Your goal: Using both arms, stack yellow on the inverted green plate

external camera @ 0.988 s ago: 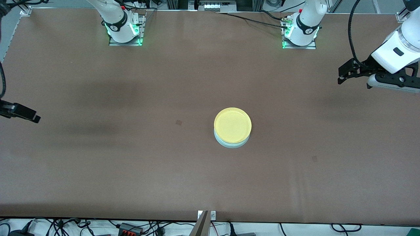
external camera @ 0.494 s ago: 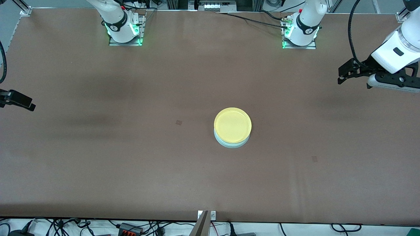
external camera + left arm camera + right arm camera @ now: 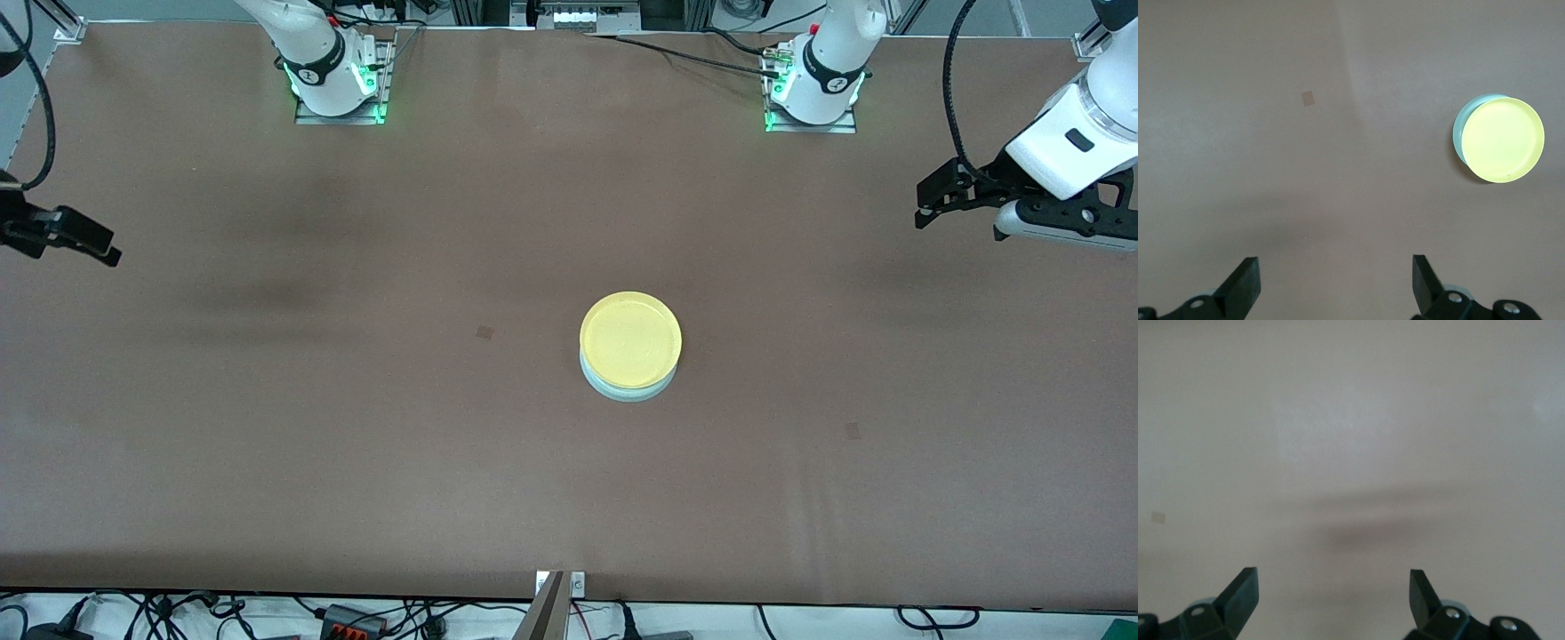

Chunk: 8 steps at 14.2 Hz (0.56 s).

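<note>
- Yellow plate [image 3: 630, 339] sits on top of the green plate [image 3: 628, 388], near the middle of the table [image 3: 356, 400]; only a pale crescent of the green one shows on the side nearer the front camera.
- From the left wrist view, the yellow plate [image 3: 1505, 139] covers most of the green plate [image 3: 1461, 127], shifted slightly off centre.
- Neither plate is touched by anything.
- Left pincer [image 3: 929, 209] hangs in the air over the table's edge at the left arm's end, well apart from the stack, its fingers [image 3: 1243, 285] spread wide and holding nothing.
- Right pincer [image 3: 105, 253] hangs over the table's edge at the right arm's end, also well away, its fingers [image 3: 1241, 590] spread wide over bare brown surface, holding nothing.
</note>
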Tool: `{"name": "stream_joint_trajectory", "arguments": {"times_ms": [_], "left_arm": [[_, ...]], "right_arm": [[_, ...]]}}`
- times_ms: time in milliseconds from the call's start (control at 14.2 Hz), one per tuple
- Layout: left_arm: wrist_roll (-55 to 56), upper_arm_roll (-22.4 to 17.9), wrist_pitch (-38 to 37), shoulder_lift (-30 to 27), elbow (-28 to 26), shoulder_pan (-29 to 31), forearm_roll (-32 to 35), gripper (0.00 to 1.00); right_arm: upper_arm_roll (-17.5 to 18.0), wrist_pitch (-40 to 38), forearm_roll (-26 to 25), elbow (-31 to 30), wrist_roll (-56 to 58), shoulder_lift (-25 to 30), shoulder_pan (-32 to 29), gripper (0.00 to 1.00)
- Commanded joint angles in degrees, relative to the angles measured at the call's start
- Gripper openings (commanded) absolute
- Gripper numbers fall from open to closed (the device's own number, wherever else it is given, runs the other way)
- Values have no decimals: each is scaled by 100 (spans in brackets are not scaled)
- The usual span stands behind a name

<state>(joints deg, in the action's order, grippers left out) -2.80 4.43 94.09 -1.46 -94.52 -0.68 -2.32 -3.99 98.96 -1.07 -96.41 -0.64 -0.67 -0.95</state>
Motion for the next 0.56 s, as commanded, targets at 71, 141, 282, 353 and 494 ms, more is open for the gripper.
{"name": "stream_joint_trajectory", "arguments": {"times_ms": [71, 141, 282, 353, 494], "left_arm": [[-107, 14, -128, 76, 171, -2, 74, 100], [-107, 5, -128, 76, 171, -11, 74, 100], [-107, 14, -119, 76, 171, -11, 74, 100], [-107, 14, -119, 76, 171, -11, 74, 100], [-107, 14, -119, 76, 171, -11, 74, 100]], "right_arm": [[83, 89, -121, -345, 116, 322, -28, 100], [83, 97, -156, -265, 108, 278, -19, 100], [83, 88, -148, -151, 107, 207, -36, 100], [83, 80, -139, -150, 107, 207, -37, 100], [74, 71, -130, -150, 125, 216, -37, 100]]}}
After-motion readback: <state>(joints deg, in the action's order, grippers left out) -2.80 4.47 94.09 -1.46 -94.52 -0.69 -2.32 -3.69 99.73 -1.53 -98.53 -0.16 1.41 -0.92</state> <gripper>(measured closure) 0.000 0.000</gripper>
